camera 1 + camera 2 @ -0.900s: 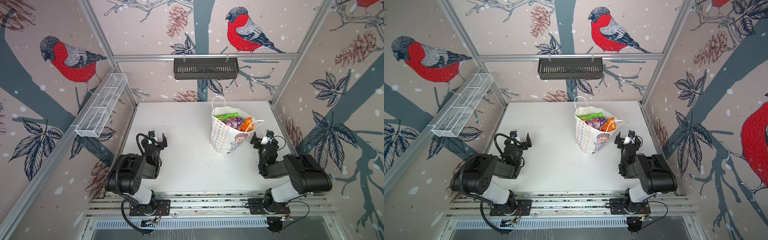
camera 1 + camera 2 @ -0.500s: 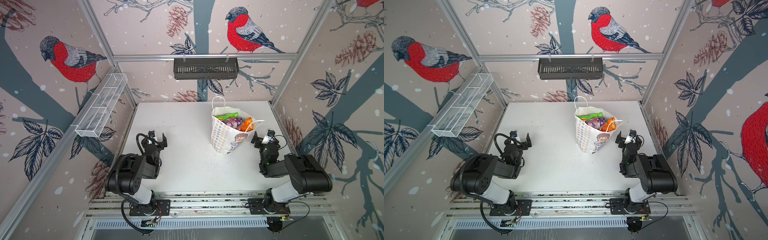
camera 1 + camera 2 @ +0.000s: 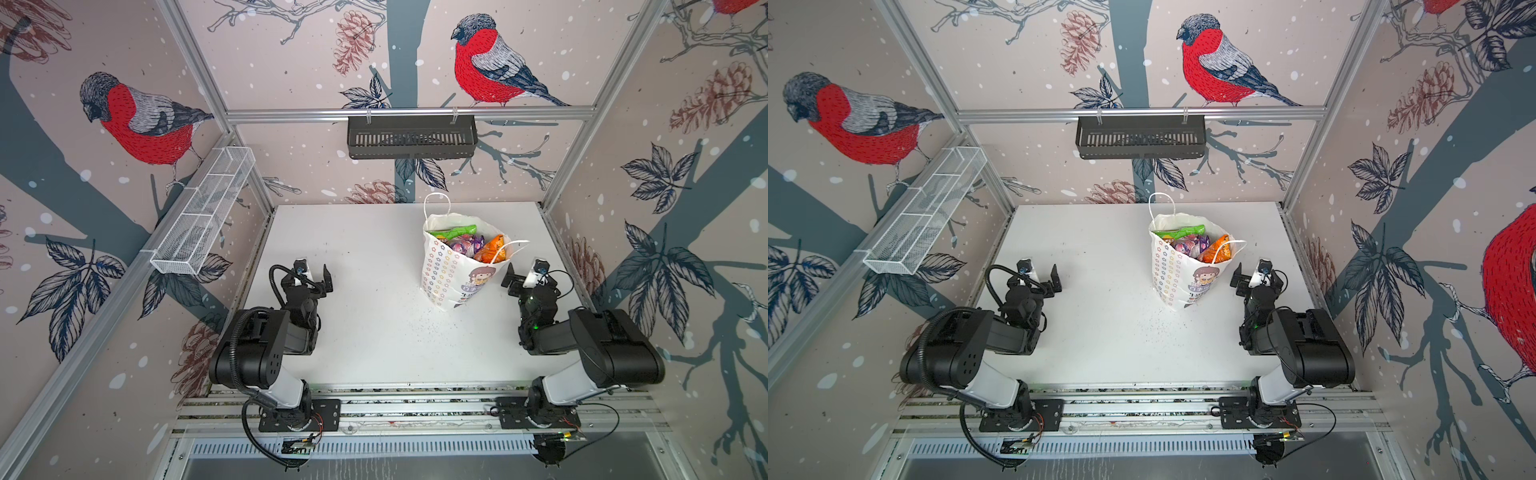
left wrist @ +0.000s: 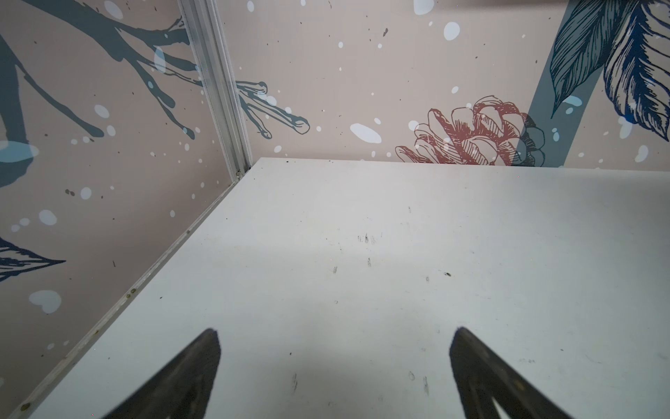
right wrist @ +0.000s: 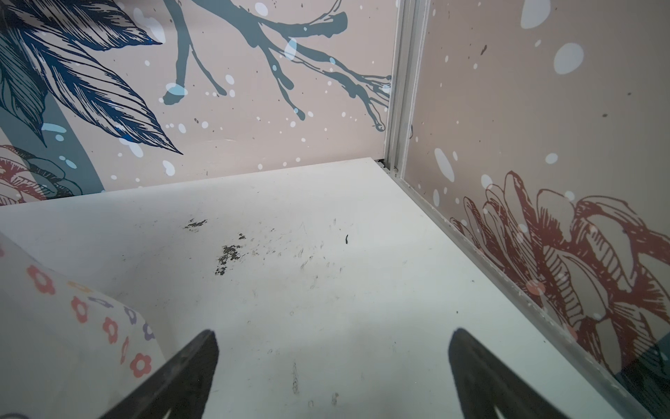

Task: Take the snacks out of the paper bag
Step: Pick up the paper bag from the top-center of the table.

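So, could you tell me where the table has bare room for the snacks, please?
The widest bare stretch of table lies between the left claw and the paper bag, back to the rear wall. The front middle is bare too. It is tight where the right claw sits close beside the bag.

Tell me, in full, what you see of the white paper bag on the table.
The paper bag is white paper, printed with small coloured flowers and a cartoon girl low on its front. Two thin white loop handles sit at its open mouth. It stands upright on the table, filled with snacks: green, purple, orange. Nothing grips it; the open right gripper is beside it.
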